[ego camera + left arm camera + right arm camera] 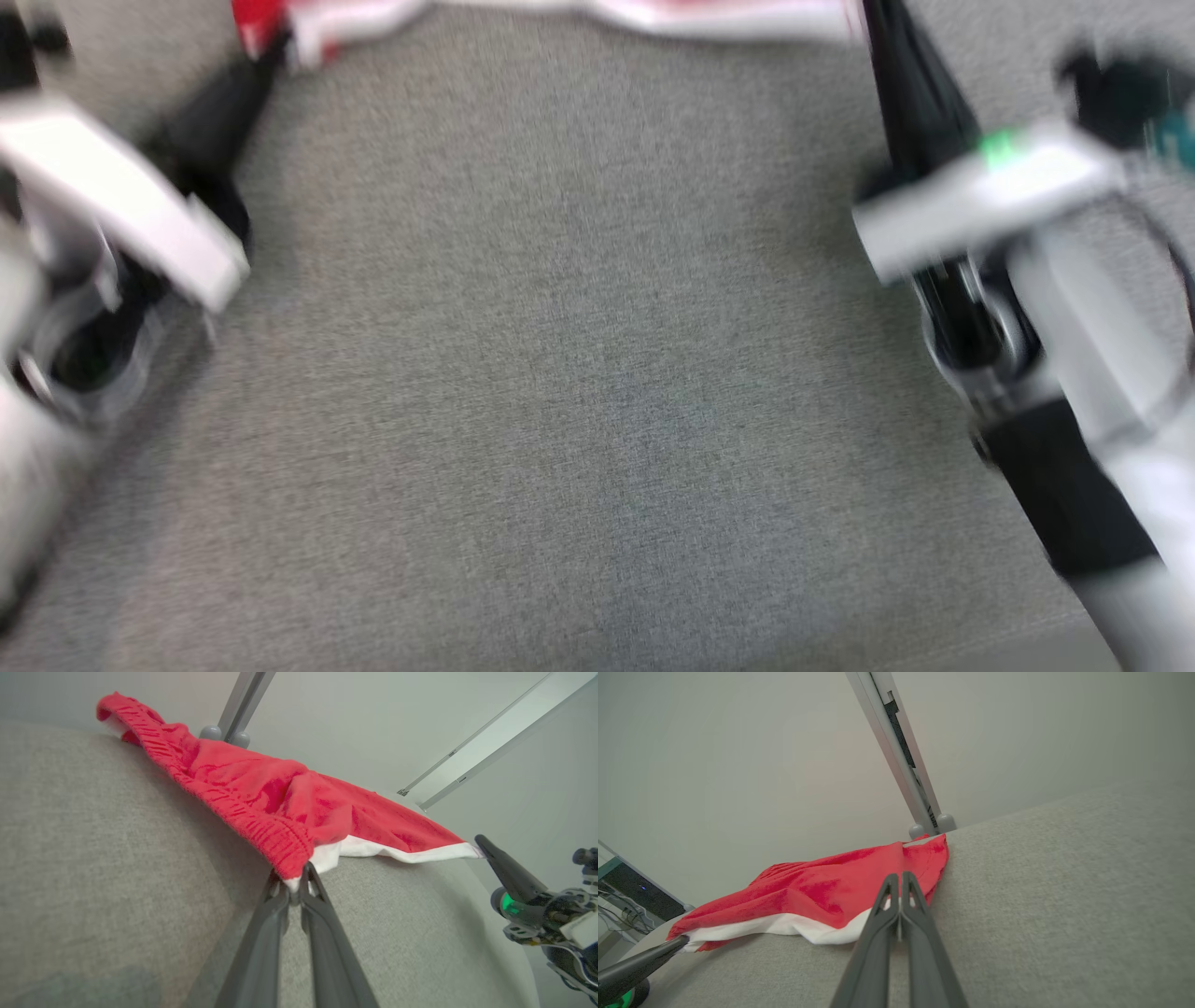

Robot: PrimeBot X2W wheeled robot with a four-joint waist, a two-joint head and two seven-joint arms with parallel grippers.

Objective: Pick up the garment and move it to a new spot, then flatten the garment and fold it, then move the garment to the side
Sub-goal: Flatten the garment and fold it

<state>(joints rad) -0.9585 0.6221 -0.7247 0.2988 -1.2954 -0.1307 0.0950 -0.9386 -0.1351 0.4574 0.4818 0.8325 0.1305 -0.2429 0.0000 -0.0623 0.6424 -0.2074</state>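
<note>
The garment is red with a ribbed hem and a white edge. It hangs stretched in a low band just above the grey fabric surface. My left gripper is shut on one corner, where the ribbed hem meets the white edge. My right gripper is shut on the white hem at the other end of the garment. In the blurred head view the garment runs along the top edge, between the left gripper and the right gripper. Its far part is cut off there.
The grey fabric surface spreads wide in front of me between both arms. A metal post with two round grey feet stands at the surface's back edge, close behind the garment. A dark box with cables stands off to one side.
</note>
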